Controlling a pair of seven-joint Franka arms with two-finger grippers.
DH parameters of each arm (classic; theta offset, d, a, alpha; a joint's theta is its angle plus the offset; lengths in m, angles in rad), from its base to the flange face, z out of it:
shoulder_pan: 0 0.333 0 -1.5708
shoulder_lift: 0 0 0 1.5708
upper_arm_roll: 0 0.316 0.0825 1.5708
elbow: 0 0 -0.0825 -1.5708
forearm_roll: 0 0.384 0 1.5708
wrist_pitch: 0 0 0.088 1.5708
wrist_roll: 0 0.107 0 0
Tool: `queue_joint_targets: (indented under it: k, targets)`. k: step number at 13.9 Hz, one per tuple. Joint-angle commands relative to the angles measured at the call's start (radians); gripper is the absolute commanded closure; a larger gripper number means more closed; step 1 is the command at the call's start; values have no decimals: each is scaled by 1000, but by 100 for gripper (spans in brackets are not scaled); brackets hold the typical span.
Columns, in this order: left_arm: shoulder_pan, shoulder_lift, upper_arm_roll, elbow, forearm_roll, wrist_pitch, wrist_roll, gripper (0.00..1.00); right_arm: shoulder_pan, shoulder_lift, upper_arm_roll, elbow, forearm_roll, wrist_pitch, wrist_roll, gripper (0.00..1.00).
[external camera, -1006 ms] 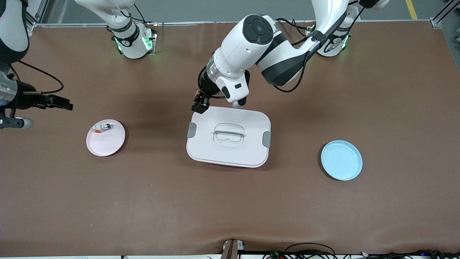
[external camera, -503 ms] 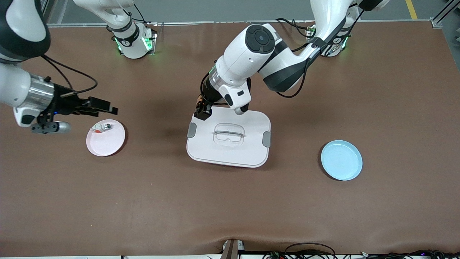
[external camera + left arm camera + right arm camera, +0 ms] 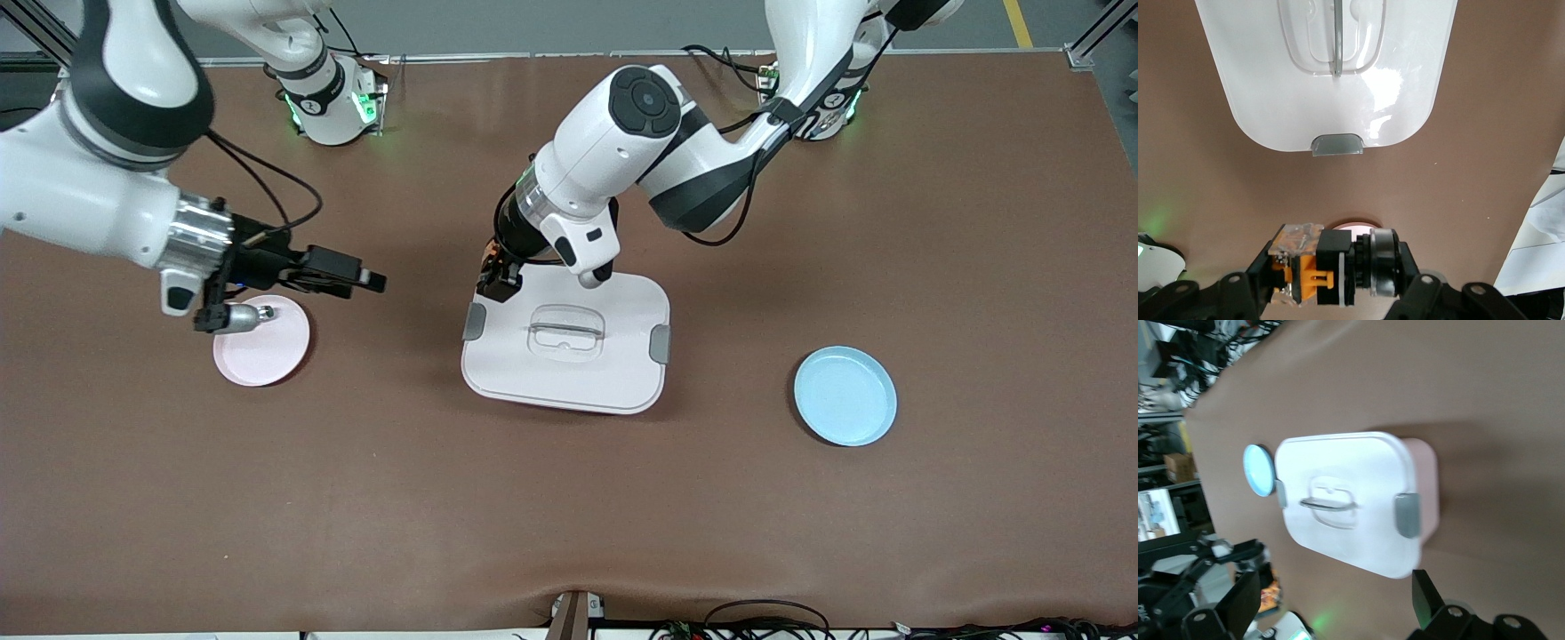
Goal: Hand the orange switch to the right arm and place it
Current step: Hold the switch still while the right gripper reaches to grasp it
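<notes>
Over the pink plate [image 3: 258, 356], at nine o'clock from the white box [image 3: 566, 342], our right gripper [image 3: 369, 281] has swung in, jaws wide; the left gripper [image 3: 498, 278], probably steady, clamps the orange switch [image 3: 1331, 267], so handover nears.

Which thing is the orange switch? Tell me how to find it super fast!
Look for the big white box with a handle in the middle of the table. At its corner toward the robots, the left hand is shut on the orange switch. It is tiny and black with orange bits, unlike the pink plate and blue plate.
</notes>
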Motion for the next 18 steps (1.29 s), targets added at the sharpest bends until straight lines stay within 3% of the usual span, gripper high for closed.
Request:
queue_joint_targets:
  k: [1,6,9,18]
  targets:
    - [-12,27,5,27,-13,21,-10,100,71,-65,-7,-106,107,119,-42,0]
    - [-9,28,2,27,-54,26,-9,100,154,-100,-7,-229,308,257,-232,0]
    - [-10,28,2,27,-57,26,-12,100,197,-99,-7,-257,379,314,-263,0]
    - [-12,44,5,27,-100,50,-22,100,264,-94,-9,-266,401,349,-281,0]
